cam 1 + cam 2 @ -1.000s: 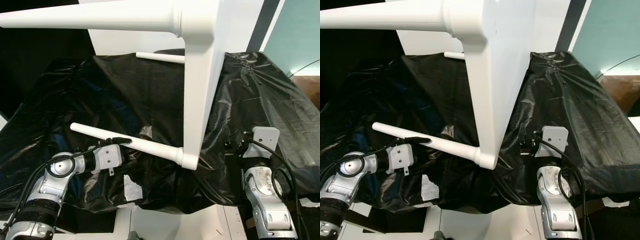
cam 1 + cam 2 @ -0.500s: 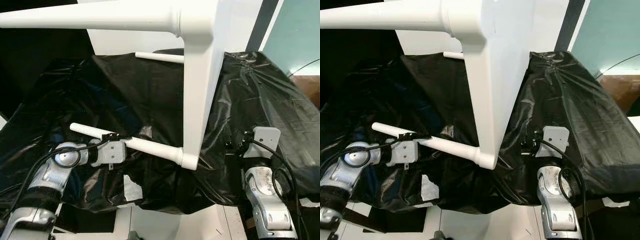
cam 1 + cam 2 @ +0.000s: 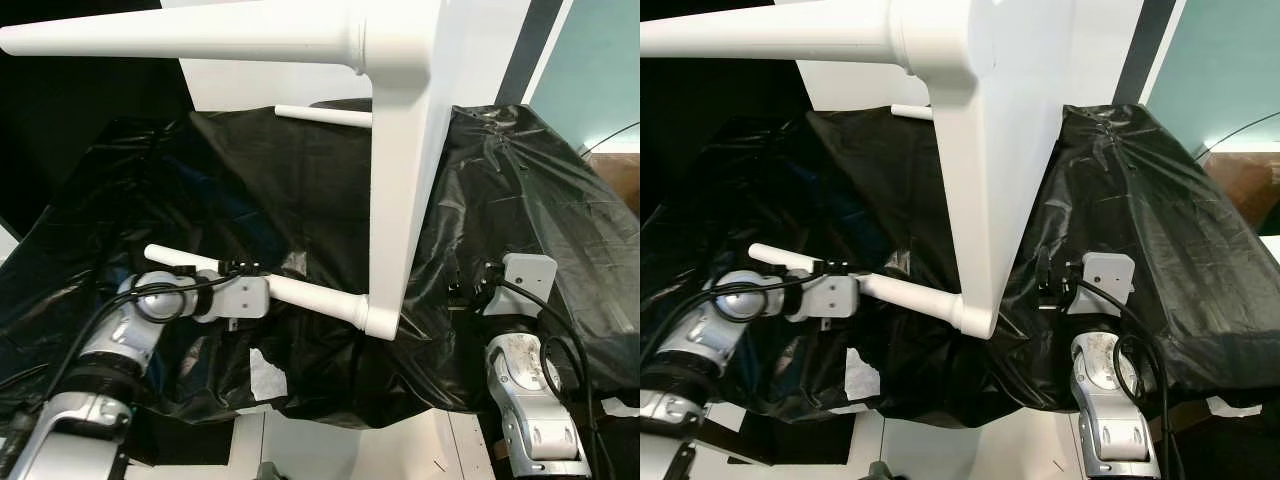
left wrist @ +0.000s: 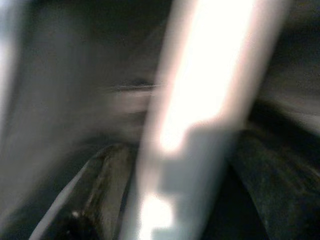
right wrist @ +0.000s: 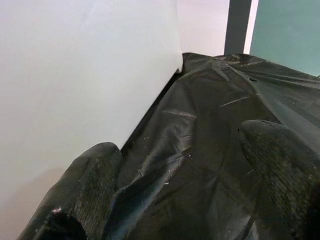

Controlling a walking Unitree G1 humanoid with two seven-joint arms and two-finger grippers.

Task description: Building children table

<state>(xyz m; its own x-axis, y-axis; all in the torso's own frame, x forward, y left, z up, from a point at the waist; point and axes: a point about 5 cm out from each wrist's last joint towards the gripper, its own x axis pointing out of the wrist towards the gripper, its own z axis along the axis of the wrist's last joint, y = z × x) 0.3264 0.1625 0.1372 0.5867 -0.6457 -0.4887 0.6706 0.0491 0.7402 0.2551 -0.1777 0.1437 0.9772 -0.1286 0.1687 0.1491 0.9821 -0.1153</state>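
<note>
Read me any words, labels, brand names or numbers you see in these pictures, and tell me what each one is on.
No readable text, label, brand, number or sign in any view.
White table, its legs and the leg the left pincer is on: plain white, no markings.
Black plastic sheet: no print.
Right pincer and arm housings: no legible marks.
Left wrist view: too blurred to read anything.

My left wrist feed is smeared; I can make out only a pale table leg (image 4: 200, 100) crossing close ahead. The left gripper (image 3: 243, 268) sits at that leg, its fingers too small to read. The tabletop (image 3: 410, 150) runs off the frame's top, and the right gripper's own housing mostly hides its fingers (image 5: 90, 185) from the head cameras.
</note>
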